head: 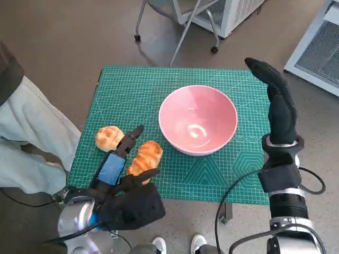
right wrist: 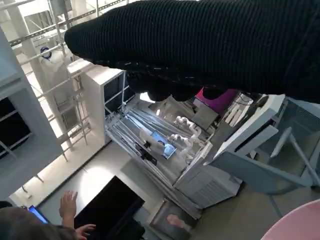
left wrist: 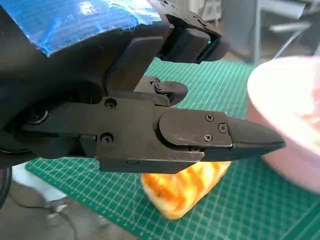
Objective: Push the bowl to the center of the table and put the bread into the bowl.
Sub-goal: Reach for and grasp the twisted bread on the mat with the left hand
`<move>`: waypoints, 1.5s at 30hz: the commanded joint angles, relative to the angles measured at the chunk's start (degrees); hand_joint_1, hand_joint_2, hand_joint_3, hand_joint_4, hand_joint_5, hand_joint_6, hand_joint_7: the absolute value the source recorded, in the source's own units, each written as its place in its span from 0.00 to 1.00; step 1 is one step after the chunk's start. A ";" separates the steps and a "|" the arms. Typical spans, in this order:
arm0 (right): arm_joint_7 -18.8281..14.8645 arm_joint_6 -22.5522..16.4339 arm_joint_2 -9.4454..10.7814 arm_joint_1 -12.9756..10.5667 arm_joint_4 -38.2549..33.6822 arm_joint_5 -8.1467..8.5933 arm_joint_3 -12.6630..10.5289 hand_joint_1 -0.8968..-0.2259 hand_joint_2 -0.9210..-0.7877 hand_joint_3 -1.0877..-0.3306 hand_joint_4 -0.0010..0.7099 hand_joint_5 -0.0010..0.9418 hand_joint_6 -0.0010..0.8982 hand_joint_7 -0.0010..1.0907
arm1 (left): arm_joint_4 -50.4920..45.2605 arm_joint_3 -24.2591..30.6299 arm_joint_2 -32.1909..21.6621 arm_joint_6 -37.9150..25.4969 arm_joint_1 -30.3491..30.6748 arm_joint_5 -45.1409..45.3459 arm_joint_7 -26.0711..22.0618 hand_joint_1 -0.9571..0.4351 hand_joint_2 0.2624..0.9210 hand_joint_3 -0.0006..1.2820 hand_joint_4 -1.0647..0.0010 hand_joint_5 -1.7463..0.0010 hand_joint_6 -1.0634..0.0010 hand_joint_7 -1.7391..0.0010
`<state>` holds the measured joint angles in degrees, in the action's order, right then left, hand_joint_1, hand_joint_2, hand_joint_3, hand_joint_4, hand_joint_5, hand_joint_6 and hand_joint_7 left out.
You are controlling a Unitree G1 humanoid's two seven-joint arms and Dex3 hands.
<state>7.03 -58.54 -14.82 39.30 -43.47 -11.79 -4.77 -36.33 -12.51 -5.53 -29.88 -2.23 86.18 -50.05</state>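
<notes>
An empty pink bowl (head: 197, 119) stands on the green cutting mat (head: 137, 90), a little right of the middle. Two golden bread pieces lie at the mat's front left: a round bun (head: 108, 137) and a longer loaf (head: 146, 156). My left hand (head: 123, 164) hovers over the longer loaf (left wrist: 187, 189) with its fingers (left wrist: 215, 135) spread above it, holding nothing. The bowl's rim (left wrist: 290, 130) is close beside that hand. My right hand (head: 278, 103) is raised flat and open just off the bowl's right side, fingers pointing away from me; the bowl's rim (right wrist: 300, 227) barely shows in its view.
A person's leg in pale trousers (head: 32, 132) is close to the table's left edge. A wheeled chair base (head: 175, 32) and a white cabinet (head: 228, 13) stand beyond the table's far edge. A person's hand (right wrist: 70, 207) shows in the right wrist view.
</notes>
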 commanded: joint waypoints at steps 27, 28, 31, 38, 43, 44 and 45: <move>-0.29 2.77 1.45 -1.94 1.38 2.32 0.41 0.46 0.00 0.42 0.47 0.01 0.07 0.71 | 13.65 1.00 1.69 1.38 -1.56 1.37 5.44 0.43 0.92 0.00 0.63 0.93 0.67 0.92; -0.31 2.80 1.46 -1.94 1.47 2.34 0.42 0.46 0.00 0.42 0.47 0.01 0.07 0.71 | 14.44 1.18 1.59 1.41 -1.78 0.62 5.99 0.47 0.91 0.00 0.67 0.83 0.65 0.91; -0.30 2.85 1.46 -1.94 1.60 2.34 0.45 0.46 0.00 0.42 0.47 0.01 0.07 0.70 | 16.46 1.63 1.09 1.58 -2.18 -1.66 7.77 0.65 0.92 0.04 0.71 0.45 0.61 0.88; -0.33 2.62 1.51 -1.90 1.45 2.44 0.51 0.43 0.00 0.42 0.47 0.01 0.07 0.70 | 20.71 1.90 -0.77 2.65 -2.18 -7.38 13.66 0.96 0.42 0.76 0.56 0.04 0.55 0.82; -0.58 2.40 1.54 -1.66 0.90 2.90 0.53 0.44 0.00 0.42 0.47 0.01 0.07 0.70 | 23.80 1.22 -2.32 3.46 -2.31 -10.28 17.51 0.99 0.33 0.85 0.54 0.01 0.56 0.63; -0.63 2.40 1.57 -1.60 0.81 3.03 0.55 0.45 0.00 0.42 0.47 0.01 0.07 0.70 | 24.73 1.03 -2.63 3.66 -2.42 -10.75 18.44 0.99 0.33 0.85 0.54 0.01 0.57 0.59; -0.67 2.40 1.60 -1.56 0.76 3.11 0.57 0.45 0.00 0.42 0.47 0.01 0.07 0.70 | 25.38 0.87 -2.90 3.75 -2.50 -11.13 19.14 0.99 0.33 0.85 0.54 0.01 0.58 0.57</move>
<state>7.00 -56.51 -13.48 38.67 -41.82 -9.20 -4.45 -13.53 -10.76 -7.42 -26.76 -4.68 76.81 -32.71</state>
